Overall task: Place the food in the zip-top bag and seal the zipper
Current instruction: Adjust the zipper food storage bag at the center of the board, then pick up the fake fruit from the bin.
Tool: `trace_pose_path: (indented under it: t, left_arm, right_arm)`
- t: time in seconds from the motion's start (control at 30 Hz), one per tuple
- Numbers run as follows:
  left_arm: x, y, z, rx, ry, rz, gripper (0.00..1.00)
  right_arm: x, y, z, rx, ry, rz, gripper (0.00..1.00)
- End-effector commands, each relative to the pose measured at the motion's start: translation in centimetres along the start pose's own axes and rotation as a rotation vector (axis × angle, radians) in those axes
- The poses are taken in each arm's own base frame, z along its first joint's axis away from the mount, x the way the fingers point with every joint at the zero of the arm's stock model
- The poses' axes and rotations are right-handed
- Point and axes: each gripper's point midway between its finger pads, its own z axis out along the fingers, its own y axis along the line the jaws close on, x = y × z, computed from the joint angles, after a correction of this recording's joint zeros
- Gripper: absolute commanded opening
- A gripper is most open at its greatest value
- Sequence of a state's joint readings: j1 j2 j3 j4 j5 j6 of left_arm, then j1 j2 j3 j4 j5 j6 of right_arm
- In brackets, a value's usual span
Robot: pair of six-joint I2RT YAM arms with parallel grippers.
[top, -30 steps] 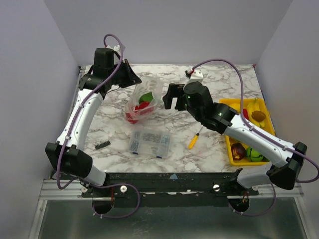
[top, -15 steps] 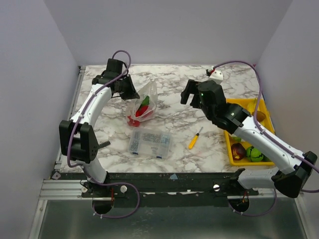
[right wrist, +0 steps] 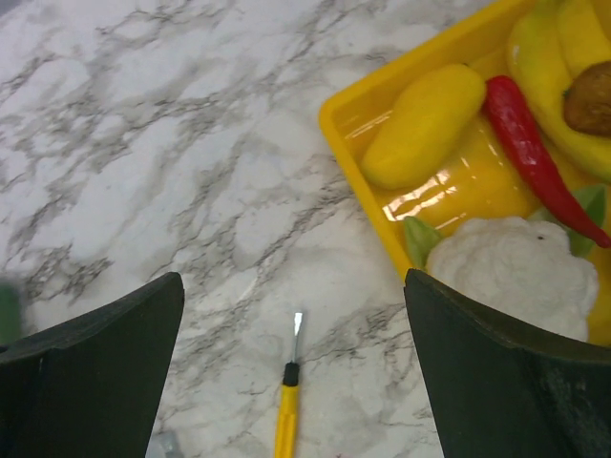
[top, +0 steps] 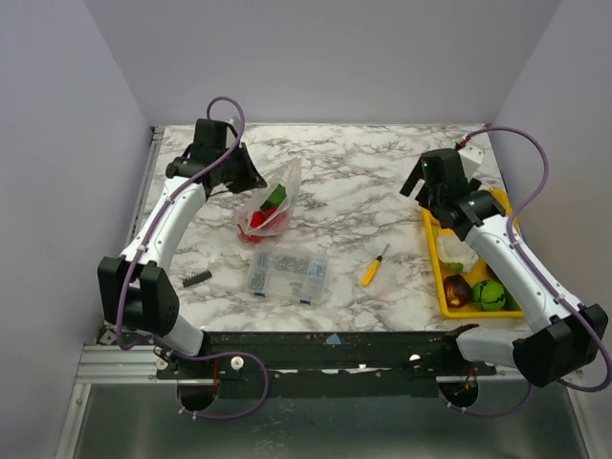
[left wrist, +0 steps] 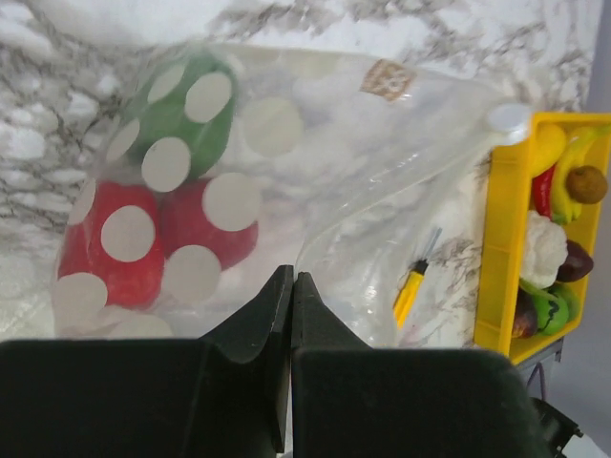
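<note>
The zip-top bag (left wrist: pixel 382 172) is thin clear plastic, glossy and crinkled, printed with matt white dots. The worktop (right wrist: pixel 172 143) looks like polished marble, smooth with a faint sheen. The yellow tray (right wrist: pixel 449 196) is glossy plastic that throws a bright glare. The cauliflower (right wrist: pixel 516 272) is matt and bumpy, the chilli (right wrist: pixel 530 153) slick. The left gripper (left wrist: pixel 291 281) has matt black plastic jaws. The screwdriver (right wrist: pixel 284 415) has a bright metal tip.

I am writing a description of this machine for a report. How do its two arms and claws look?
Both the left arm and the right arm have white tube-shaped links joined by bulky black joints. A thin purple cable runs along each in loose loops. The left claw and the right claw are matte black and taper like wedges. No markings are legible.
</note>
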State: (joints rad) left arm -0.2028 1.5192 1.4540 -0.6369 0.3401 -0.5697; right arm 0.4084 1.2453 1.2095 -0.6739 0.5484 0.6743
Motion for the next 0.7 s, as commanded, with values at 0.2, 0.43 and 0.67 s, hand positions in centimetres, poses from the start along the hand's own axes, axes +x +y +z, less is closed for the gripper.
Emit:
trace_pose_path:
  t: [0.2,0.43,0.67]
  left_arm:
    - [1.3,0.0,0.2,0.042,0.041,0.011,0.00]
    - [1.6,-0.1,0.1,0.049,0.047,0.013,0.00]
    - [1.5,-0.7,-0.2,0.076,0.046,0.013,0.00]
  right_arm:
    - [3.5,-9.1,4.3,0.199,0.172,0.154,1.00]
    - [5.6,-13.4,0.8,0.407,0.236,0.259,1.00]
    - [10.8,-15.8,-2.6,0.527,0.327,0.431,0.96]
